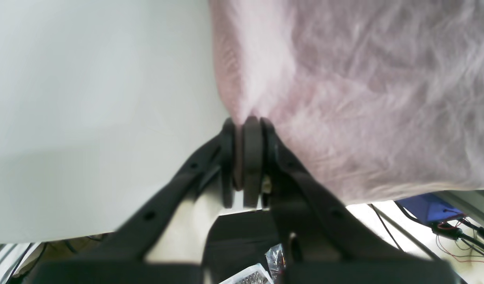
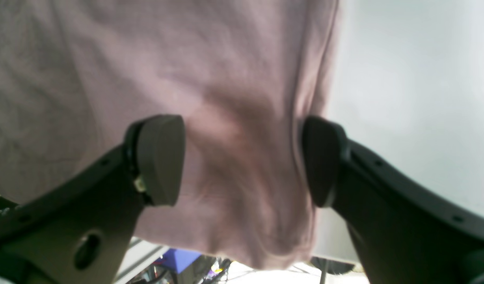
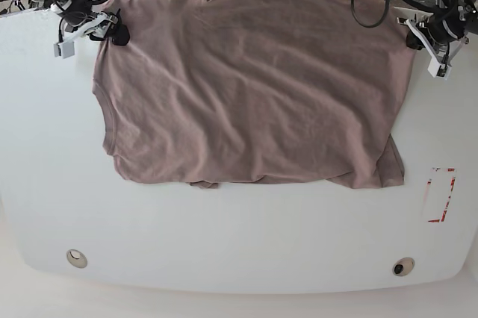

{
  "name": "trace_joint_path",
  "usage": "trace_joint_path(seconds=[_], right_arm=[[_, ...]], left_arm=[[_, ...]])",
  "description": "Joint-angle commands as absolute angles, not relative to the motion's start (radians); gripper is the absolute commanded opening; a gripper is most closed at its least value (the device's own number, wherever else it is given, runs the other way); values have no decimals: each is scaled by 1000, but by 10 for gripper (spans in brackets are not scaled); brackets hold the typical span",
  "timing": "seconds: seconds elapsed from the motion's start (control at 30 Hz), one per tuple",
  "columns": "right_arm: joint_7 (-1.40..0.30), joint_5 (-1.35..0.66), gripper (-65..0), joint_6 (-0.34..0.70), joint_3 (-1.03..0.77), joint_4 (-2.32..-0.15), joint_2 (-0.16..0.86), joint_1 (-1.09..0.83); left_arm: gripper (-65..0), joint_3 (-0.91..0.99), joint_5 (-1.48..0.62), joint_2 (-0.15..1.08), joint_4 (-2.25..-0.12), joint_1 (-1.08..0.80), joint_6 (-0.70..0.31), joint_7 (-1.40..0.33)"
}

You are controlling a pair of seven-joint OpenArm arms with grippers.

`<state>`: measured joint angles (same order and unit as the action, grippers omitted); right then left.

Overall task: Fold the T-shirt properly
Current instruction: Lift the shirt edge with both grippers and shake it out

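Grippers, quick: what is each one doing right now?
Left gripper: closed, pinching an edge of the T-shirt.
Right gripper: open, jaws wide apart over the shirt's fabric, holding nothing.

We see the left gripper with its black jaws pressed together on a pinch of the dusty mauve-pink cotton T-shirt — the right gripper has its jaws spread wide apart, cloth between them. Both arms sit at the far corners.
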<state>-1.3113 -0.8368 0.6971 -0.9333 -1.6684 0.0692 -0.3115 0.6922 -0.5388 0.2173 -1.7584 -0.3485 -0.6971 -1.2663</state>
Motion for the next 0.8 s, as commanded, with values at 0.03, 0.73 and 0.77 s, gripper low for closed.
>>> trace_joint_path(seconds=[0.03, 0.73, 0.77], right_arm=[[-1308, -840, -212, 698, -937, -1684, 73, -361], [-1314, -843, -212, 698, -1040, -1685, 116, -375], [-1314, -840, -212, 698, -1040, -1682, 113, -378]], left_arm=[[-642, 702, -547, 234, -1776, -349, -698, -1256], [-642, 720, -547, 274, -1774, -348, -698, -1254], [-642, 720, -547, 274, -1774, -349, -698, -1254]])
